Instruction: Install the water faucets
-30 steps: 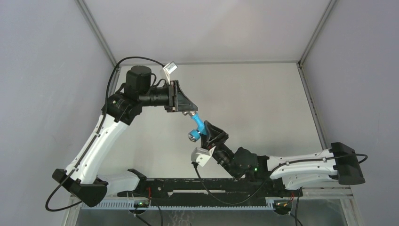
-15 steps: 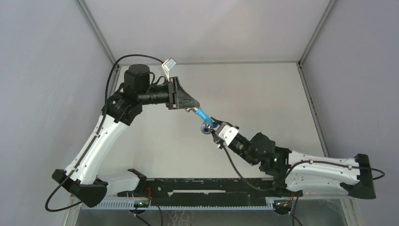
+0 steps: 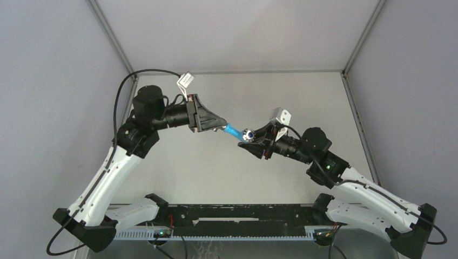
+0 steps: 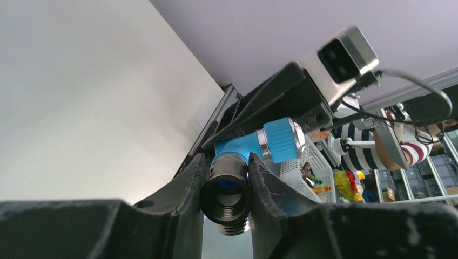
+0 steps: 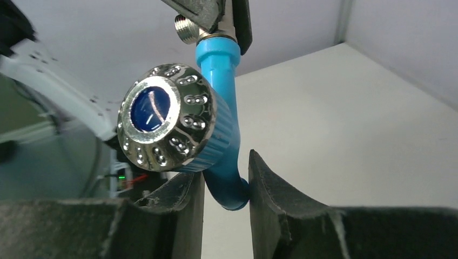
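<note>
The bright-blue bent tap [image 3: 233, 130] hangs in the air above the table's middle, held between both grippers. My left gripper [image 3: 217, 125] is shut on its threaded end; in the left wrist view the fingers [image 4: 189, 183] clamp the dark threaded collar [image 4: 226, 195], with the blue body [image 4: 237, 148] beyond. My right gripper [image 3: 255, 141] is shut on the tap's blue bend [image 5: 231, 189], just under the silver-capped knob [image 5: 162, 116]. The silver threaded end [image 5: 186, 26] shows beside the left fingers at the top. I see no separate grey fitting.
The white table [image 3: 302, 102] lies below, with grey walls on three sides. A black rail [image 3: 232, 213] runs along the near edge between the arm bases. A white basket of coloured items [image 4: 305, 172] stands outside the cell.
My right wrist turned over, keeping at the tap's knob end. My left gripper rose slightly; the tap now lies flatter.
</note>
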